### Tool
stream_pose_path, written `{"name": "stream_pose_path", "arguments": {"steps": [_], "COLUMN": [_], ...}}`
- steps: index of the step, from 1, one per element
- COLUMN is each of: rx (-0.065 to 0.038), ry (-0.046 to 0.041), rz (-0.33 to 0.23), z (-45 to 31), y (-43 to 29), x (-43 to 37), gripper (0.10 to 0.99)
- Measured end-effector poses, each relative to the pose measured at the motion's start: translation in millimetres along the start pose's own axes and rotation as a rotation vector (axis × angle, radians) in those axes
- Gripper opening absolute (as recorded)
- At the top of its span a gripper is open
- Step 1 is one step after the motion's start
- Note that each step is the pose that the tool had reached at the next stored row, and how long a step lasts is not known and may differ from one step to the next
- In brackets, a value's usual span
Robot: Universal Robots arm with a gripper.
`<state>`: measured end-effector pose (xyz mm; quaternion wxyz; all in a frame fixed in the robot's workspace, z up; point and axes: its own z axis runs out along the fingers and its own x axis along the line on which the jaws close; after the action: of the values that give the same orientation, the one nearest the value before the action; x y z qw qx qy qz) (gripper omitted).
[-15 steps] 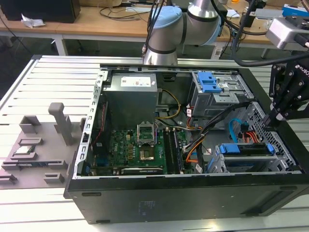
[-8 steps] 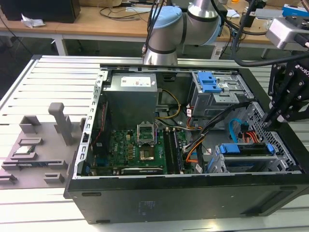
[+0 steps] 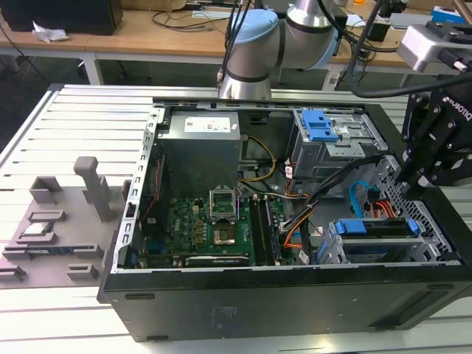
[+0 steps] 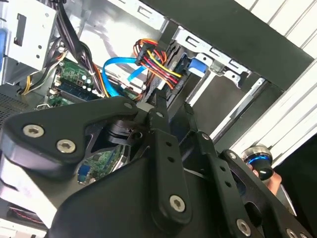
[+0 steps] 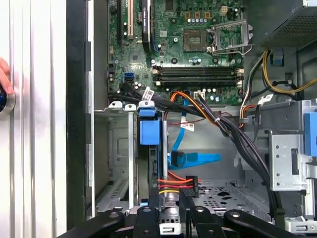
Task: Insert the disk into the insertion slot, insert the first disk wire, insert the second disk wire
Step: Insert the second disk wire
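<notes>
Exterior view: claw [image 3: 410, 179] poised just above disk [image 3: 377, 227], already seated in insertion slot [image 3: 436, 247]. First wrist view: short of multicoloured wire connector [image 5: 179, 184]. Likely light, bendable lead, stiff plug; best gripped by plug body.

Robot arm [image 3: 276, 44]: silver-grey tubular segments, pale blue joint caps, rounded elbow housings, at far side of scene in exterior view. Black cables run along arm. Light grey boxy camera housing [image 3: 428, 44] mounted near wrist, at exterior view's right. Gripper [image 3: 428, 158]: matte black, angular linkage body, white lettering on side. In second wrist view, gripper [image 4: 161, 106] shows flat black link bars, rounded knuckle plates, silver screw heads [image 4: 65, 146] at pivots. In first wrist view, black finger links [image 5: 198, 220] carry matching round fasteners.
</notes>
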<state>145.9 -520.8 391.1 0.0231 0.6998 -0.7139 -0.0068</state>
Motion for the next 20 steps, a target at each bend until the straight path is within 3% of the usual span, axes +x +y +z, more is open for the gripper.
{"name": "stream_pose_path", "arguments": {"steps": [3,6,9,14,17,18,20], "rx": [0.000,0.000,0.000,0.000,0.000,0.000,0.000], "ry": [0.0000,-0.0001,0.0007,0.0007,0.0008,0.0005,0.0007], "rz": [0.000,0.000,0.000,0.000,0.000,0.000,0.000], "z": [0.2,3.4,16.0,18.2,18.9,19.1,19.8], "y": [5.2,18.7,28.1,28.6,28.6,28.6,28.5], "x": [-3.2,-6.6,-8.5,-8.5,-8.5,-8.2,3.2], "gripper": [0.302,0.302,0.302,0.302,0.106,0.106,0.106]}}
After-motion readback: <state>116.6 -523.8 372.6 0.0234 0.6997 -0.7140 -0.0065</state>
